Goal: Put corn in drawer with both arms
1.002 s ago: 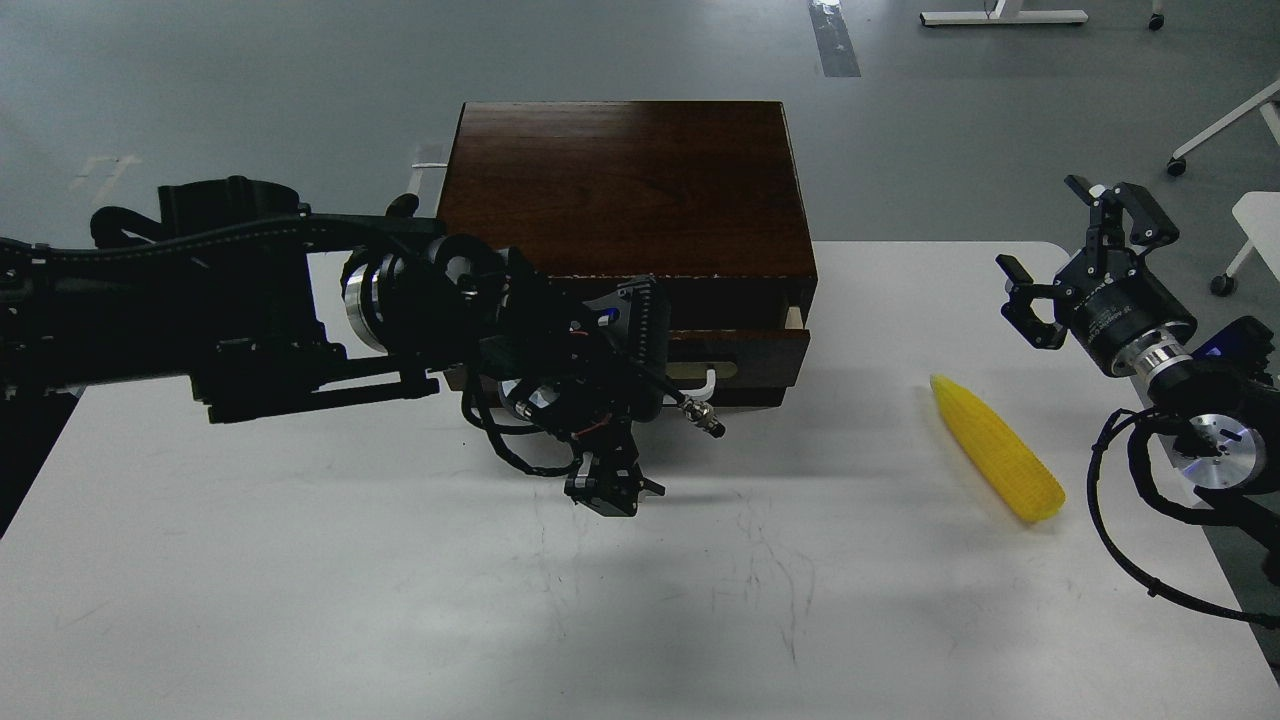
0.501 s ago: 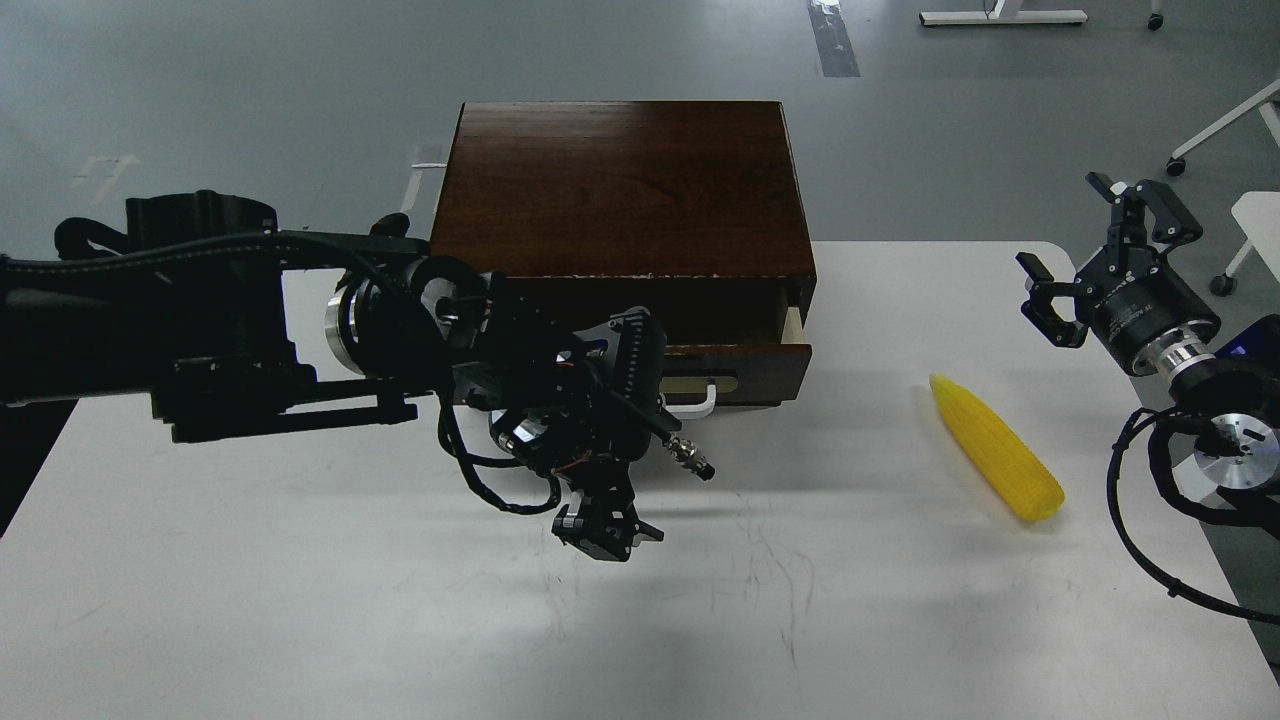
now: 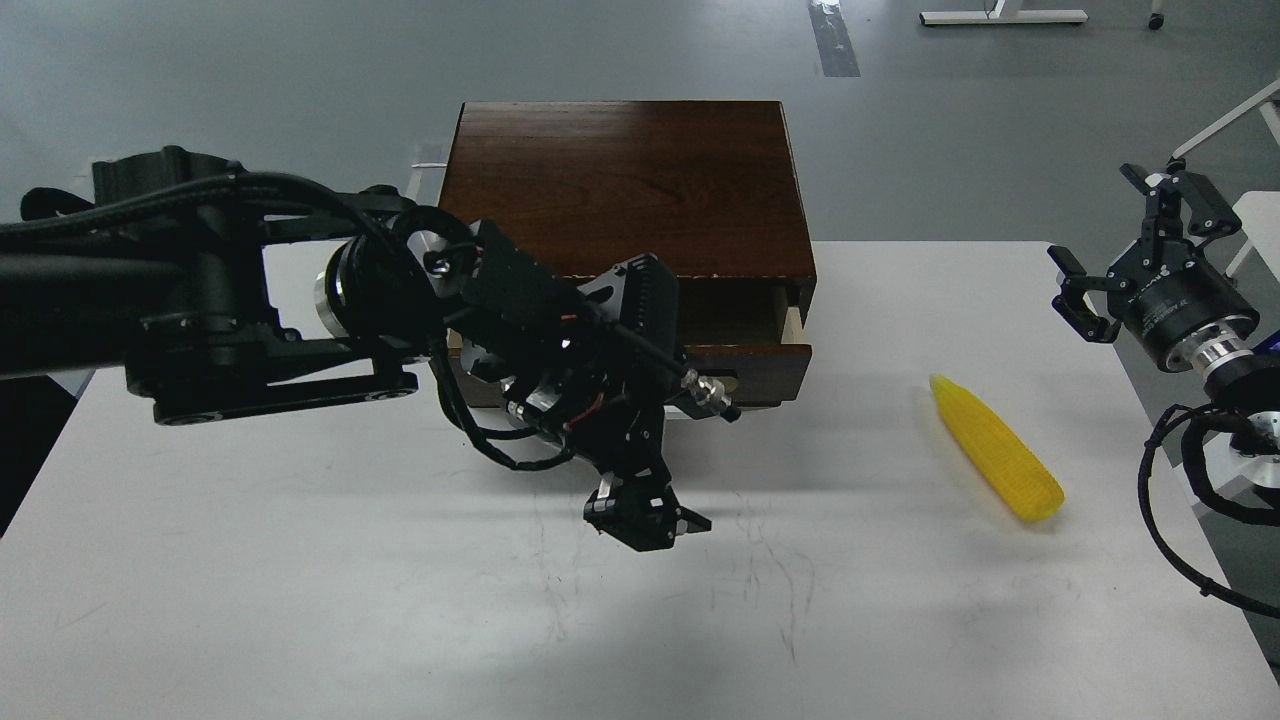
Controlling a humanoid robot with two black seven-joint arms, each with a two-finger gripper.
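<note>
The left end effector (image 3: 648, 520) hangs well above the white counter (image 3: 300, 600), fingers too dark to tell apart. Behind it, its bent arm masks the partly open drawer (image 3: 745, 345). Far to its right lies the corn (image 3: 996, 447), near the spread, empty right end effector (image 3: 1135, 245).

Left pincer (image 3: 648, 520) points downward (fingers indistinct); right pincer (image 3: 1135, 250) spread, raised.

A lab or test hall: bare grey floor (image 3: 250, 80), white table (image 3: 300, 600), wheeled furniture legs (image 3: 1210, 130).
</note>
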